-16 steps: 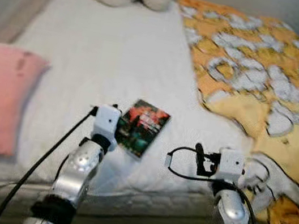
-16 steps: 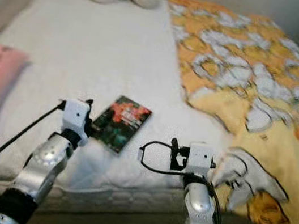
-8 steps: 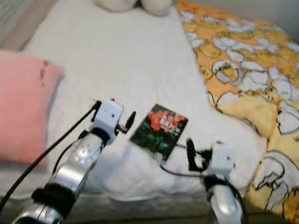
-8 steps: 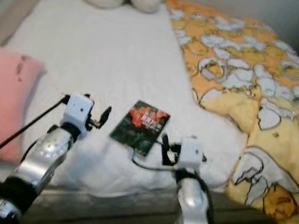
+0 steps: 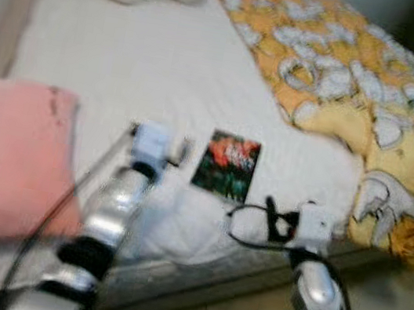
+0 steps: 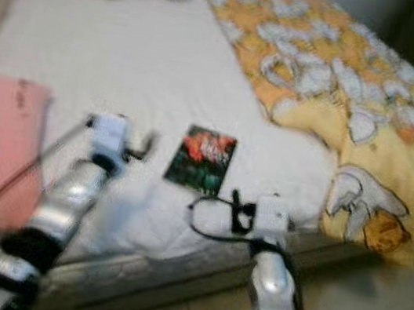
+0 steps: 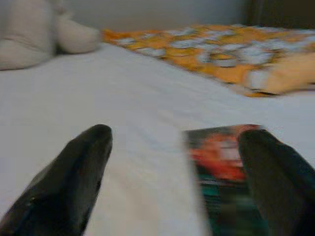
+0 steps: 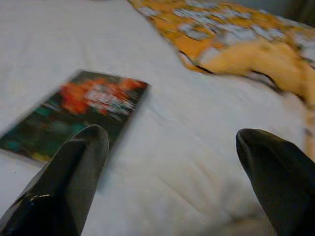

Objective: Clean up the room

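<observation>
Two grippers, left (image 7: 172,182) and right (image 8: 167,182), both spread; we should straddle book (image 5: 226,164) edge squarely on bed (image 5: 128,54).

Both silver arms reach forward, lower half of frame. Left gripper (image 7: 177,147) fingers spread wide, left of centre. Right gripper (image 8: 170,142) fingers spread wide, lower centre-right.

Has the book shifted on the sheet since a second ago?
No. The book lies where it did beside the duvet's edge on the sheet; the camera moved.
</observation>
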Available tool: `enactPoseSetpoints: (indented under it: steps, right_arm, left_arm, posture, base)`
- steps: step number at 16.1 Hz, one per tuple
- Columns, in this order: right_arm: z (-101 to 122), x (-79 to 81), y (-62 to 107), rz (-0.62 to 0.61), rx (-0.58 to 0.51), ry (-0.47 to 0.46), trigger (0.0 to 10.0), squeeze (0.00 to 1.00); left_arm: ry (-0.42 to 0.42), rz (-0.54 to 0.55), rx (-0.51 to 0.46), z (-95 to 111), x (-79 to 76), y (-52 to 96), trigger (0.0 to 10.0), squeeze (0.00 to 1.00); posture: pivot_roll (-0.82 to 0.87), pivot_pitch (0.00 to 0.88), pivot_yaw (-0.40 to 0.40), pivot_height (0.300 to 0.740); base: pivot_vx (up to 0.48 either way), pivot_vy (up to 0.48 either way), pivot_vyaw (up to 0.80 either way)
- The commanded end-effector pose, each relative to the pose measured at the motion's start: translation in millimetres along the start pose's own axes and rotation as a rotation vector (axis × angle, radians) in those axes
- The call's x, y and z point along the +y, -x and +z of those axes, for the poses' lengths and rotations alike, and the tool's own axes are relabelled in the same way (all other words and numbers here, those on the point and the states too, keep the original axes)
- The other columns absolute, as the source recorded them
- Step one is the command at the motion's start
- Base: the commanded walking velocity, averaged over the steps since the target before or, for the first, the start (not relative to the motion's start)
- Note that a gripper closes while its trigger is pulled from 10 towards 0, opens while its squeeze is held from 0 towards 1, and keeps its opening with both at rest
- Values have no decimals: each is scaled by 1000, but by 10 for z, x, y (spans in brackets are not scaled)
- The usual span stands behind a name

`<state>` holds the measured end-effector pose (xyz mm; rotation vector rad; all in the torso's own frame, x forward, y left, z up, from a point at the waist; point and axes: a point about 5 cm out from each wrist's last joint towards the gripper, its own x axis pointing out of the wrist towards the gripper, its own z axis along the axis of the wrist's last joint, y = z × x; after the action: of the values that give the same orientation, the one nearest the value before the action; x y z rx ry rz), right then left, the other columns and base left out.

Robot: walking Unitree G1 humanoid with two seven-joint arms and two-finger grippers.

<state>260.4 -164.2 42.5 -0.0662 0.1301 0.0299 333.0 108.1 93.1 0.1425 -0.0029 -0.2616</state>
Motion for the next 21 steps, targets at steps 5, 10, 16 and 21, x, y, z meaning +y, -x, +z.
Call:
enactPoseSetpoints:
  steps: [5, 10, 16, 21]
  right_arm:
    - [81, -10, -51, -2, -31, 12, 10000, 0]
    - [97, -14, -61, 11, -38, 23, 10000, 0]
    - [31, 0, -3, 30, -9, 18, 10000, 0]
    - [-112, 68, 239, 206, 88, 36, 10000, 0]
  left_arm:
    - [67, -58, -15, -53, -141, 60, 10000, 0]
    - [61, -38, -31, -17, -137, 30, 10000, 0]
    - [63, 13, -2, 5, -83, -52, 10000, 0]
    - [75, -77, 202, -29, 1, -298, 10000, 0]
  posture:
    - [-23, 0, -2, 740]
    - [-24, 0, -7, 740]
    - [-33, 0, -9, 740]
    - [-66, 19, -33, 740]
  base:
    - [120, -148, 0]
    - [382, -286, 0]
    - [338, -183, 0]
    - [0, 0, 0]
